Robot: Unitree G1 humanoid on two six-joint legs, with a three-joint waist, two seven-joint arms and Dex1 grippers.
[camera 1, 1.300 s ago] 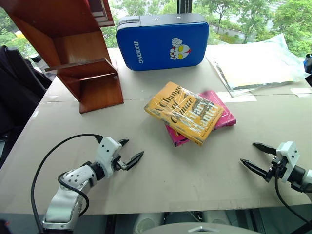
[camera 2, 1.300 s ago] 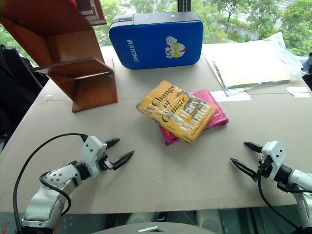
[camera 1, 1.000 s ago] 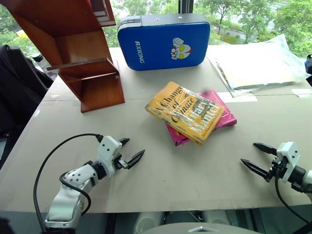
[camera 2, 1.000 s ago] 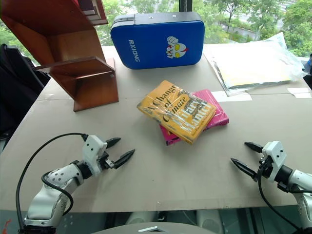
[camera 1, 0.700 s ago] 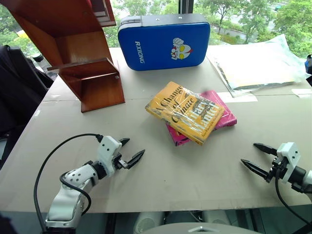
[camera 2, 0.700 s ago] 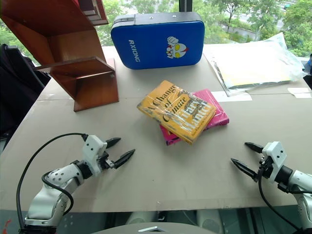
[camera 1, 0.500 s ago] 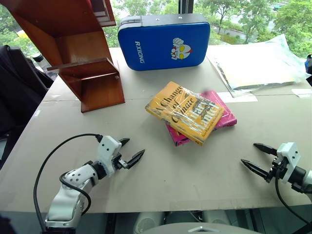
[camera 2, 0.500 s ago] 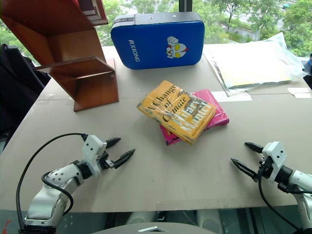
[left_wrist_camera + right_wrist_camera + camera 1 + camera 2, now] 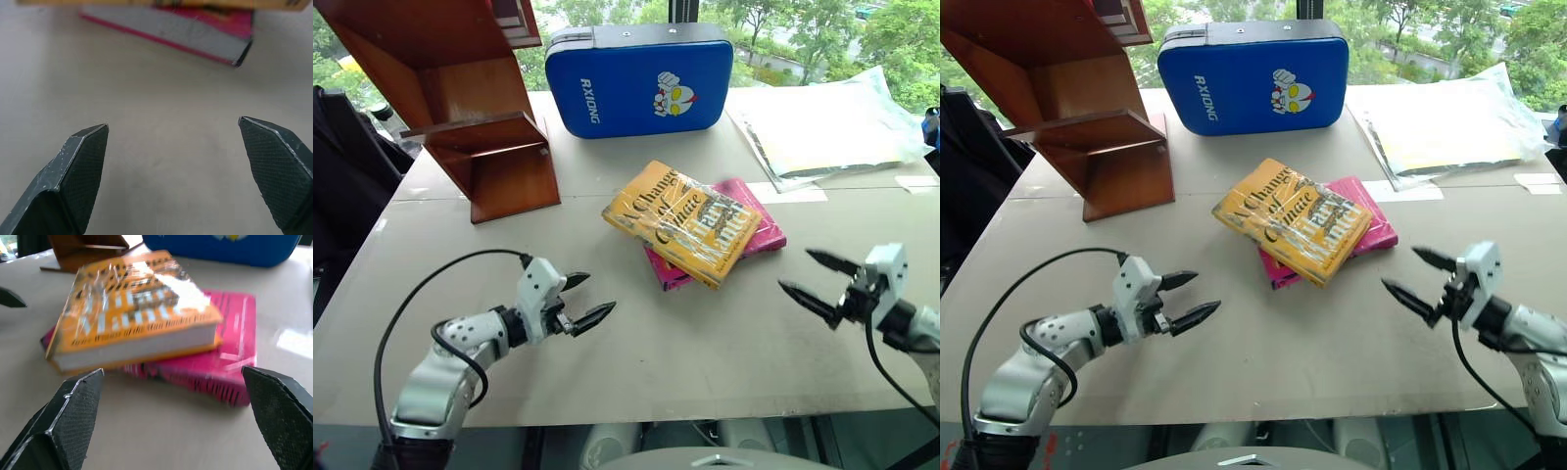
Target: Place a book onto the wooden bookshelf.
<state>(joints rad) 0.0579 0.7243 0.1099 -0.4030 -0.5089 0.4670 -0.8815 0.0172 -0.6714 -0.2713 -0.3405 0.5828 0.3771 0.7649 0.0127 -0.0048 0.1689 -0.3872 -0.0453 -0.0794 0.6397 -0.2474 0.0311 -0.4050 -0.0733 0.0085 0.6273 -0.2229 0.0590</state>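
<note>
The book (image 9: 682,224) lies mid-tabletop atop a pink book (image 9: 751,231) — the wooden bookshelf (image 9: 460,108) occupies the far left corner. Near the front edge, the left gripper (image 9: 584,299) and right gripper (image 9: 812,278) hover on either side, fingers spread, grasping nothing.

silver-grey jointed arms end in white wrist blocks; each gripper, left gripper (image 9: 584,299) and right gripper (image 9: 811,275), has two pointed black fingers; black cables loop alongside.

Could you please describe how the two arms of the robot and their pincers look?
Both arms have silver-grey metal segments with black joints. Each ends in a white, boxy wrist block carrying two black, pointed fingers with finely textured inner pads. A thin black cable loops from the left pincer back over its forearm, and another trails from the right pincer. No markings can be read.
</note>
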